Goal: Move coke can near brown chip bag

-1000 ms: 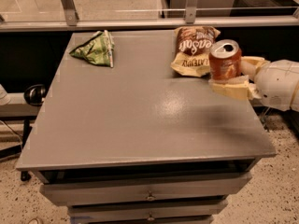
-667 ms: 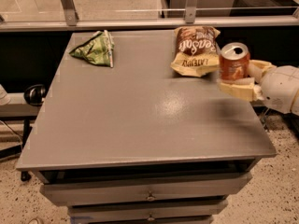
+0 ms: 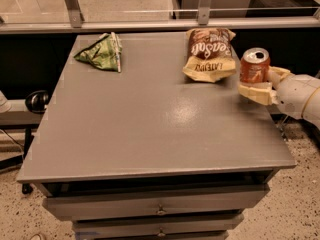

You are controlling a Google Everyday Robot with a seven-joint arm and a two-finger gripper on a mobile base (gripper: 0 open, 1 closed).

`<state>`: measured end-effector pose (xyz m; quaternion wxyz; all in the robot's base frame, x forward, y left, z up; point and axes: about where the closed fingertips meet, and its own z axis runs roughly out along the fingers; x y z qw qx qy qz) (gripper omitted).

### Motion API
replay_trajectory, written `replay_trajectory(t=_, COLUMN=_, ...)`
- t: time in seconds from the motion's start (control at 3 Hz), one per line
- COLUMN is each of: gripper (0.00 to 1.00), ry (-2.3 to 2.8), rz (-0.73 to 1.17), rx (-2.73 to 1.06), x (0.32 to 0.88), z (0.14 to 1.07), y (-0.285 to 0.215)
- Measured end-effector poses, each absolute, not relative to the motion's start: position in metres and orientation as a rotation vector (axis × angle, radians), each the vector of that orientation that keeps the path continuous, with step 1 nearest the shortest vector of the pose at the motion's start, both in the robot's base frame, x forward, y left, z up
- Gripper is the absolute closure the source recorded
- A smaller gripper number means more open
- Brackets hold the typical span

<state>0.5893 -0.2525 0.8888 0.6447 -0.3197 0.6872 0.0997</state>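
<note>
The coke can [image 3: 254,65], orange-red with a silver top, stands upright at the right side of the grey table [image 3: 150,114]. My gripper [image 3: 260,81] reaches in from the right and is shut on the can, one pale finger [image 3: 255,92] in front of it and one [image 3: 277,74] behind. The brown chip bag [image 3: 208,54], dark brown above with white lettering and pale yellow below, lies flat at the back of the table, just left of the can with a small gap between them.
A green triangular bag [image 3: 101,53] lies at the table's back left. A metal rail [image 3: 160,24] and glass panel run behind the table. Drawers [image 3: 160,209] sit under the front edge. The table's right edge is just below the gripper.
The gripper and the can have moved a little to the right and back, away from the chip bag's edge; the can still sits in the fingers.
</note>
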Motion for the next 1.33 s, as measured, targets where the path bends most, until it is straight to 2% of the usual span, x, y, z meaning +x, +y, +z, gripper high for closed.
replay_trajectory(t=0.33, gripper=1.0, ry=1.591, rz=0.244, rx=-0.664, x=0.606, z=0.869, y=-0.252)
replay_trajectory(t=0.67, gripper=0.82, ry=1.627, rz=0.276, rx=-0.611, x=0.617, z=0.851, y=-0.245)
replay_trajectory(t=1.33, gripper=0.36, ry=1.63, rz=0.284, rx=-0.604, x=0.62, z=0.852, y=-0.243)
